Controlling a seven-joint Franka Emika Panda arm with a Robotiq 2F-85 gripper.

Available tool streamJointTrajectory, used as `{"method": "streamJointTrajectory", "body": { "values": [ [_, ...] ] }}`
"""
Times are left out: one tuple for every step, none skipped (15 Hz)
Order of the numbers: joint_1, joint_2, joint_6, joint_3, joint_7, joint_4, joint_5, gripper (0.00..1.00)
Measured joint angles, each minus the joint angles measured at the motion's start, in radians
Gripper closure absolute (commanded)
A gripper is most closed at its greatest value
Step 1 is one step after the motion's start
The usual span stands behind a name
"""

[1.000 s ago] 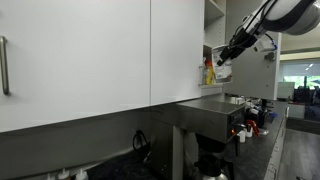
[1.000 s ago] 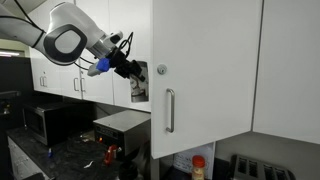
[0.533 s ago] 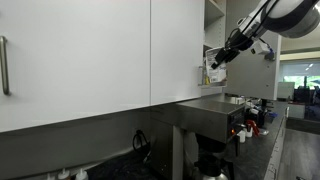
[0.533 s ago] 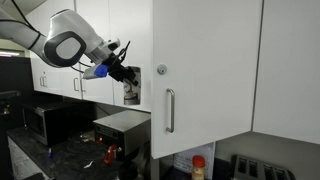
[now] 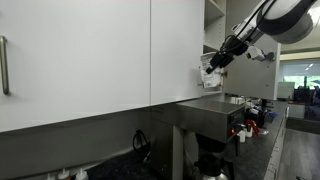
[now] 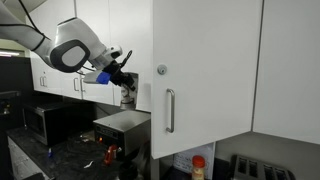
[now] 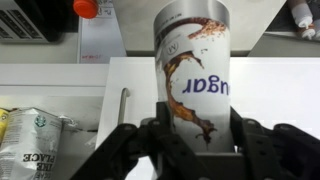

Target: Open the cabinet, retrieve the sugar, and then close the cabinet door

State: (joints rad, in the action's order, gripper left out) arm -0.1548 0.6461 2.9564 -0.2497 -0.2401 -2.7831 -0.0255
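White wall cabinets hang over a dark, cluttered bench [image 6: 25,160]. In the wrist view, left to right: the open cabinet [image 7: 50,78] with a bag [image 7: 30,130] on its shelf, a shut neighbour front [image 7: 140,80] with a short handle [image 7: 124,105], then the sugar [image 7: 195,60], clamped mid-body by the end effector [image 7: 200,118], fingers on both sides. That middle grip probably keeps the jar from tipping in transit. In an exterior view the sugar [image 6: 128,96] seems already out of the shelves, with the big near front's edge [image 6: 153,90] at its three o'clock and the steel machine's top at six and open air at nine. Lowering looks free down to that top; swinging rightward risks that edge. Which panel is the cabinet's own door I cannot tell.
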Motion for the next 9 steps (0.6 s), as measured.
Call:
{"method": "streamJointTrajectory", "body": {
  "values": [
    [-0.026,-0.008,0.011,-0.022,-0.018,0.0,0.004,0.7],
    [-0.051,-0.017,0.027,-0.044,-0.036,0.0,0.006,0.7],
    [-0.076,-0.027,0.046,-0.068,-0.055,0.0,0.006,0.7],
    [-0.101,-0.037,0.065,-0.094,-0.076,-0.001,0.006,0.7],
    [-0.124,-0.048,0.081,-0.119,-0.098,-0.001,0.006,0.7],
    [-0.149,-0.059,0.097,-0.146,-0.117,-0.001,0.006,0.7],
    [-0.174,-0.069,0.114,-0.173,-0.135,-0.001,0.006,0.7],
    [-0.199,-0.078,0.128,-0.2,-0.15,-0.001,0.006,0.7],
    [-0.225,-0.086,0.141,-0.227,-0.163,-0.001,0.006,0.7]
  ]
}}
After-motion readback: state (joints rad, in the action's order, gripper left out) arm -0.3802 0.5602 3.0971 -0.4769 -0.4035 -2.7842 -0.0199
